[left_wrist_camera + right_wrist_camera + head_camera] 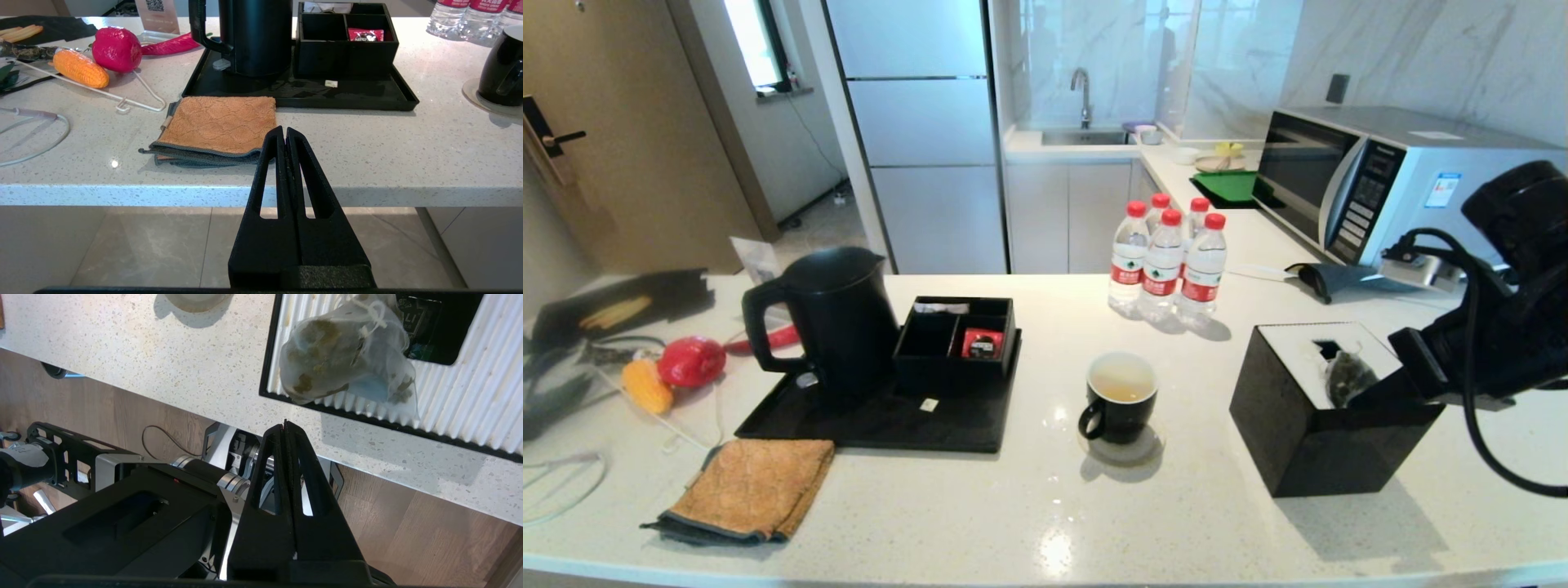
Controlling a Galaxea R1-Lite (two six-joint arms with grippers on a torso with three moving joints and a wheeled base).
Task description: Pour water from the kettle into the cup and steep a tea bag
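The black kettle (837, 322) stands upright on a black tray (882, 425), lid on. The black cup (1121, 398) sits on a coaster mid-counter and holds pale yellowish water (1121, 380). The damp tea bag (1346, 377) lies on the white top of a black tissue box (1307, 449), near its front rim. My right gripper (1356, 398) reaches in from the right, its tip by that rim just beside the tea bag (347, 363). The right gripper (285, 425) is shut, with nothing seen between its fingers. My left gripper (284, 130) is shut and empty, held before the counter's front edge.
Several red-capped bottles (1168, 261) stand behind the cup and a microwave (1380, 180) at the back right. A compartment box (956, 339) with a red sachet (982, 344) shares the tray. An orange cloth (756, 486), a toy pepper (690, 361) and corn (647, 385) lie left.
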